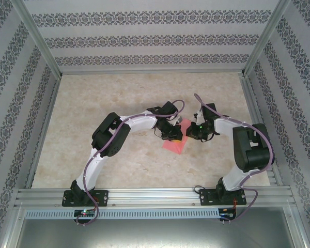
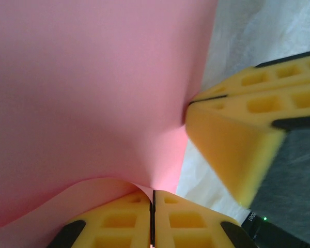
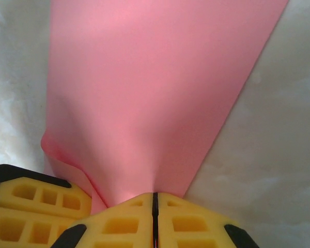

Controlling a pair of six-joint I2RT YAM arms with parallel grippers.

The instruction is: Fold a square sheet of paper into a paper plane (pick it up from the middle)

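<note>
Right gripper on buckled pink paper

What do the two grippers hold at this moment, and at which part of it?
Only the right gripper holds the square sheet of paper, shut on its edge; the left gripper, close beside it, is still part open with the edge between its fingers.

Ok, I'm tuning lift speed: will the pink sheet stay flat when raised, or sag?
Likely sags: the pink sheet buckles and curls where shut jaws pinch it. Probably light and easily creased, its edge looking very thin.
</note>
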